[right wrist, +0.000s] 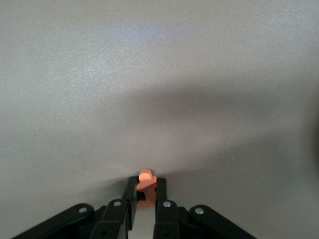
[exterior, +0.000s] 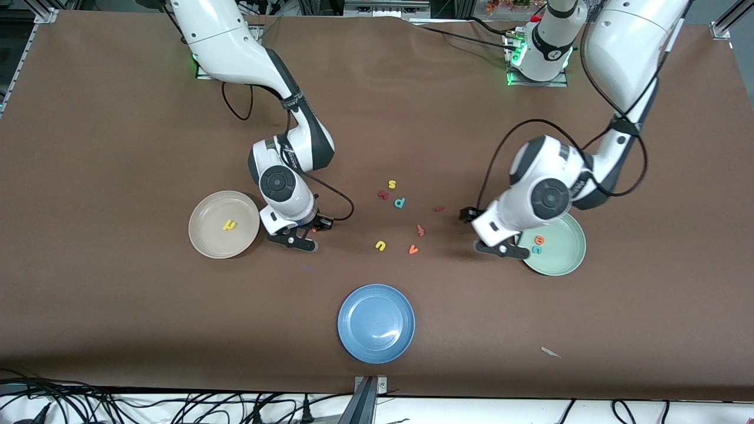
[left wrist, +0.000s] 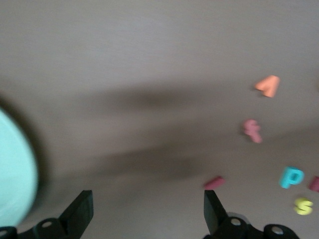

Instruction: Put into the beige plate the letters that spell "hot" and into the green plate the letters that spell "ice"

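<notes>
Pinching the orange "t" [right wrist: 146, 180] between closed fingers, my right gripper [exterior: 316, 228] sat low over the table beside the beige plate [exterior: 203, 238], which held the yellow "h" [exterior: 229, 225]. My left gripper [exterior: 468, 215], jaws wide and empty, hung near the green plate [exterior: 568, 259] containing the "e" [exterior: 539, 239] and "c" [exterior: 536, 249]; the dark red "i" [exterior: 439, 208] lay outside the jaws.

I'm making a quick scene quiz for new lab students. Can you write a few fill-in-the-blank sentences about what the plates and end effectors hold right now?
1. The yellow h lies in the ____ plate.
2. The right end effector is shut on an ____ letter.
3. The orange e and teal c lie in the ____ plate.
4. The left end effector is ____ and holds nothing.

Missing words: beige; orange; green; open
</notes>
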Robot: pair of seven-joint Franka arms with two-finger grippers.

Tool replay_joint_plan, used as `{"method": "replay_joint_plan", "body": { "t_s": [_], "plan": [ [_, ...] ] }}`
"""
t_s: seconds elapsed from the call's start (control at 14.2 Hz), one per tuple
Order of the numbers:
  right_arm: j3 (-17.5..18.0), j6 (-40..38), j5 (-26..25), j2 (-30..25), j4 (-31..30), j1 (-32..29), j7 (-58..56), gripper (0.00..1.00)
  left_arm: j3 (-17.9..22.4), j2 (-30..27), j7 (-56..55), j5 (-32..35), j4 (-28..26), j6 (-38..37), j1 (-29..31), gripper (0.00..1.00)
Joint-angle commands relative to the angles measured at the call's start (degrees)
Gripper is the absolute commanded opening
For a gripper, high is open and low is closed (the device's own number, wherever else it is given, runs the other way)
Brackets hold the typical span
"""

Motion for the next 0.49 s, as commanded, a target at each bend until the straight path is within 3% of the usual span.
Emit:
{"method": "replay_joint_plan", "body": {
  "t_s": [0.0,0.28,0.42],
  "plan": [
    [0.3,-0.3,1.0,1.2,1.6,-0.2,0.3,0.00,-2.9,-3.2,-1.4,5.3,-8.4,6.8,0.6,0.98],
    [-0.5,-12.9,0.6,-2.0,5.8,-2.8,-4.5,0.00,-5.0,-0.5,-1.2,12.3,-12.0,12.8,-1.8,0.97],
    [-3.8,-17.1,0.5,-4.7,5.0,-2.8,-10.3,0.00,-5.0,0.2,-1.2,15.7,-12.4,13.4,-2.4,0.89]
  ]
}}
